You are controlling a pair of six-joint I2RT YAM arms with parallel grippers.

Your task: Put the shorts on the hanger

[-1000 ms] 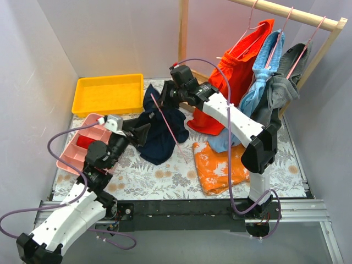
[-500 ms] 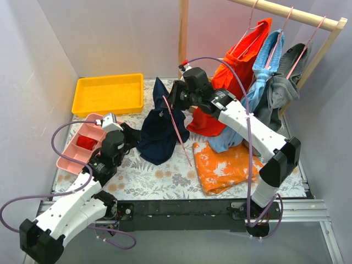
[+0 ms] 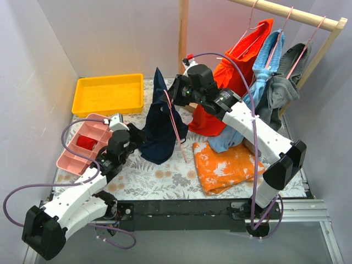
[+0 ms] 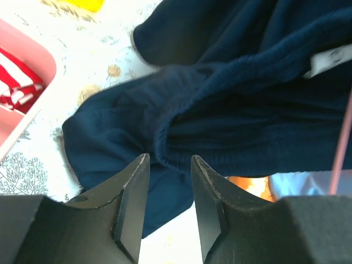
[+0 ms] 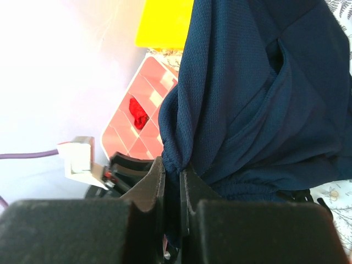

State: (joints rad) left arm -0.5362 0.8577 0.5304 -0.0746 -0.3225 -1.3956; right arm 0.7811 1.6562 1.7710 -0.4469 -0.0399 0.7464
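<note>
Floral table [image 3: 165, 176] lies beneath shorts [image 3: 157, 132] and plainly visible hanger [image 3: 174, 124].

Inspected floral-printed table [image 3: 159, 179]. Noted yellow tray [image 3: 107, 94] at far edge, beyond left claw [image 3: 140, 140], left of right claw [image 3: 171, 96]. Noted pink divided tray [image 3: 67, 163], red item [image 3: 85, 142] inside, just left of left claw. Noted orange patterned cloth [image 3: 225, 168] lying flat, right of left claw, nearer than right claw. Recorded lower folds of the shorts [image 3: 159, 144] resting on surface, just ahead of left claw.
</note>
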